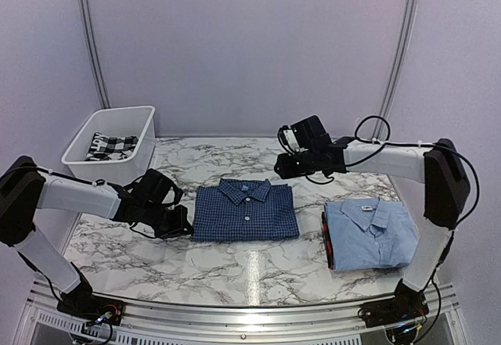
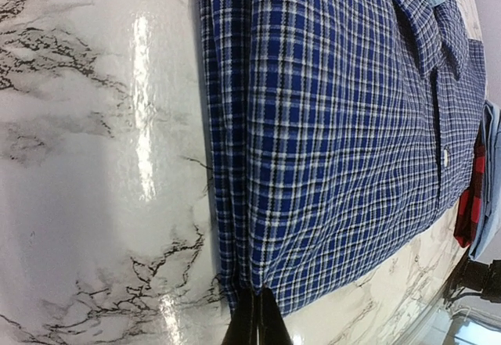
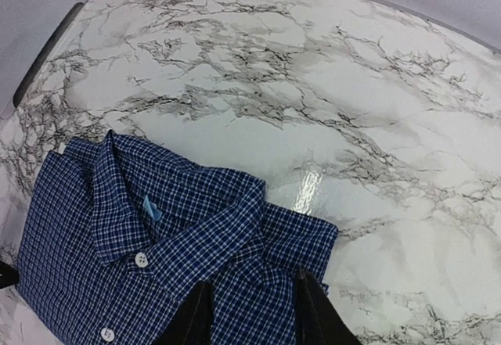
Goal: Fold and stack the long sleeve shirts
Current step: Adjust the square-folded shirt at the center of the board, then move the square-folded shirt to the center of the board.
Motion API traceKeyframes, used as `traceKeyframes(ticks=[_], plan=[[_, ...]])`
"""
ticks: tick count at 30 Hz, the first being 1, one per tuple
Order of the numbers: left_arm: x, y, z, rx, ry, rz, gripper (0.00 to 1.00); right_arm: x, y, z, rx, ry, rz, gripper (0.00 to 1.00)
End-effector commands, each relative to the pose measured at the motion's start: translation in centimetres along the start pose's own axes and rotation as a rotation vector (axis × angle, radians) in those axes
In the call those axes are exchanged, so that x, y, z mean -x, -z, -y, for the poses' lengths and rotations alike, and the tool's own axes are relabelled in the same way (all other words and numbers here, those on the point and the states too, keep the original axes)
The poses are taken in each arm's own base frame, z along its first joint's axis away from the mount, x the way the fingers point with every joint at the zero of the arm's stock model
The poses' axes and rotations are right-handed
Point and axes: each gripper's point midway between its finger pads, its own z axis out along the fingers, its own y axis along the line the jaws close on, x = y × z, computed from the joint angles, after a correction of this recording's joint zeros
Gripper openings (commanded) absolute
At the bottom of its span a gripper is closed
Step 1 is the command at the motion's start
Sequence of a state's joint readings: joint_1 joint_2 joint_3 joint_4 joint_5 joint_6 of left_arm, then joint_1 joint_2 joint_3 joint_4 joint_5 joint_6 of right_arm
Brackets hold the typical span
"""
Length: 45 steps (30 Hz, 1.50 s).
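Left hand (image 2: 252, 318) closed at checked shirt (image 1: 245, 212), right hand (image 3: 254, 311) parted above it, on glossy marbled tabletop (image 1: 235, 271) between pale walls (image 1: 235, 48).

The table top (image 1: 235, 263) is glossy and marble-patterned, with bright glare on it. The dark blue shirt (image 1: 245, 212) at its centre is matt woven check cloth. The light blue shirt (image 1: 372, 231), at four o'clock, is smooth plain cloth. At ten o'clock stands a white plastic bin (image 1: 137, 161), and at six runs a shiny metal rail (image 1: 235, 310).

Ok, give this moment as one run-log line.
dark blue check shirt: folded, centre | left tool: shut at its edge | right tool: open above its far corner | light blue shirt: folded, right
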<state>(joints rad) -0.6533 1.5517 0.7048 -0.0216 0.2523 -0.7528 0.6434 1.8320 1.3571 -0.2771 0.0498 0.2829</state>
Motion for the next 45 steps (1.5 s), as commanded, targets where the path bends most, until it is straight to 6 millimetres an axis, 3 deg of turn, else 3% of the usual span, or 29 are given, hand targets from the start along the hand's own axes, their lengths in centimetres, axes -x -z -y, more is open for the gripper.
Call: traceKeyframes(ticks=[1,4,8,15,19,25,30,35,41,45], plan=[[-0.5,0.8,-0.4,0.036,0.008,-0.017,0.00,-3.8,2.2,-1.2,0.013,0.006,-0.045,0.28],[-0.5,1.0,-0.5,0.050,0.008,-0.019,0.00,-6.1,3.2,-2.5,0.038,0.019,-0.071,0.21],[-0.5,1.1,-0.8,0.067,0.007,-0.024,0.00,-8.5,2.5,-2.8,0.049,0.020,-0.106,0.18],[-0.7,1.2,-1.4,0.090,0.009,-0.023,0.00,-8.6,-1.6,-2.0,-0.028,0.016,-0.131,0.37],[-0.9,1.3,-1.9,0.100,0.015,-0.021,0.00,-10.0,-3.8,-1.0,-0.089,0.012,-0.187,0.44],[-0.9,2.0,-2.7,0.119,0.021,-0.013,0.00,-9.6,-3.7,-1.1,-0.113,0.010,-0.181,0.50],[-1.2,2.8,-4.1,0.143,0.038,-0.007,0.00,-9.3,-3.6,-3.0,-0.072,0.018,-0.176,0.51],[-1.8,3.9,-5.7,0.170,0.057,-0.001,0.00,-10.0,-4.9,-6.0,-0.013,0.033,-0.197,0.52],[-2.9,5.7,-8.7,0.242,0.098,0.005,0.00,-10.1,-5.6,-10.1,0.065,0.052,-0.202,0.52],[-3.4,7.3,-10.5,0.297,0.136,0.030,0.00,-10.6,-5.6,-11.2,0.089,0.056,-0.212,0.52]])
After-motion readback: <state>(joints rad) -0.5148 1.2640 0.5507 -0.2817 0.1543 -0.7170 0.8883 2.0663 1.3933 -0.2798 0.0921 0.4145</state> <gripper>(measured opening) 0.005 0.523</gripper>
